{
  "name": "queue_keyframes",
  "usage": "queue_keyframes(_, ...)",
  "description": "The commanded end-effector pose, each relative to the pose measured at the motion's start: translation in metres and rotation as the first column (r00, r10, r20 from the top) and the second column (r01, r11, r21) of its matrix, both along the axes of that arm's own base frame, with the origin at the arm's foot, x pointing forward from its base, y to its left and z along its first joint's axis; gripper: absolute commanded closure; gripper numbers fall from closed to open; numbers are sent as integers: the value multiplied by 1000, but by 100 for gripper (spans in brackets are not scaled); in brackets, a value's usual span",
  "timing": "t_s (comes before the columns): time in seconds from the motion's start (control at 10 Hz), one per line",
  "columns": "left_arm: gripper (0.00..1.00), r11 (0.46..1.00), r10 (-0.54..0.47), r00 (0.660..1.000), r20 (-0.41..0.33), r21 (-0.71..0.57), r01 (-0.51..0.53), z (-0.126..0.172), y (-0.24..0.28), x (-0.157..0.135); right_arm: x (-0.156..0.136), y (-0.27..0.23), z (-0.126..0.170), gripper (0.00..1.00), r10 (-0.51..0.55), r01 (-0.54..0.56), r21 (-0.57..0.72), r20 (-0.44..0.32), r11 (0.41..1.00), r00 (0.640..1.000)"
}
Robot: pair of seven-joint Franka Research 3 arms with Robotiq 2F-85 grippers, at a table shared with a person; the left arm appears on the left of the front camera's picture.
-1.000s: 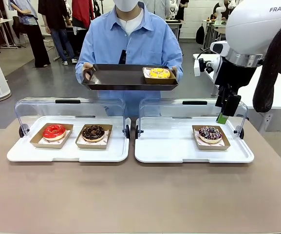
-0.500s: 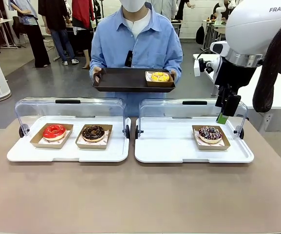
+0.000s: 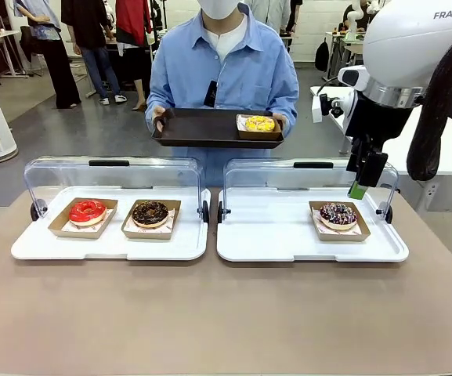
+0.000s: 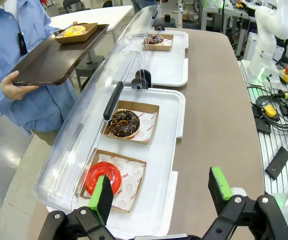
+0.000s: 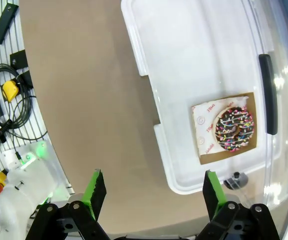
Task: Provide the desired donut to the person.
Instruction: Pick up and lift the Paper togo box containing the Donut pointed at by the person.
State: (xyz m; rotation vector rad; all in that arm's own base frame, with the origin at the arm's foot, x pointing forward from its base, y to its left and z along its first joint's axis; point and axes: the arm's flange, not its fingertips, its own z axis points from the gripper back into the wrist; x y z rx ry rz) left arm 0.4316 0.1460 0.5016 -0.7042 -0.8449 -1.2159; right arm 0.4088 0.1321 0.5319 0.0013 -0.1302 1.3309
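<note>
The person (image 3: 224,66) in a light blue shirt stands at the far side, both hands holding a dark tray (image 3: 198,128). On it lies a yellow donut (image 3: 259,123) in a cardboard boat. A red donut (image 3: 87,211) and a chocolate donut (image 3: 150,212) sit in the left white case (image 3: 108,244). A sprinkled chocolate donut (image 3: 338,214) sits in the right case (image 3: 288,235). My right gripper (image 3: 358,180) hangs open high above and to the right of the sprinkled donut (image 5: 236,128). My left gripper (image 4: 161,186) is open and empty, hovering high near the red donut (image 4: 103,176).
Both cases have clear hinged lids (image 3: 112,174) standing open toward the person. Bare brown tabletop (image 3: 226,313) stretches in front of the cases. Cables and tools (image 4: 276,107) lie on a rack beside the table. Other people stand far back at the left.
The person has shifted slightly right, still holding the dark tray with the yellow donut. Neither arm has moved.
</note>
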Motion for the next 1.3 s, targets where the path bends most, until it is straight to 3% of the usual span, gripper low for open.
queue_keyframes(0.0,0,1000,7,1000,3,8,-7,1,0,-1,-1,-1,1,0,-11,11,-8,-6,1000,1000)
queue_keyframes(0.2,0,1000,7,1000,3,8,-7,1,0,-1,0,0,0,0,0,0,0,0,1000,1000)
queue_keyframes(0.4,0,1000,7,1000,3,8,-7,1,0,-1,14,-54,18,0,199,-177,175,-117,969,973)
queue_keyframes(0.6,0,1000,7,1000,3,8,-7,1,0,-1,30,-125,22,0,377,-305,434,-89,848,922)
queue_keyframes(0.8,0,1000,7,1000,3,8,-7,1,0,-1,42,-187,16,0,430,-306,712,7,632,903)
queue_keyframes(0.9,0,1000,7,1000,3,8,-7,1,0,-1,45,-219,4,0,395,-295,765,57,573,917)
queue_keyframes(1.1,0,1000,7,1000,3,8,-7,1,0,-1,39,-266,-38,0,183,-161,812,68,561,981)
queue_keyframes(1.2,0,1000,7,1000,3,8,-7,1,0,-1,35,-276,-56,0,122,-118,816,58,567,991)
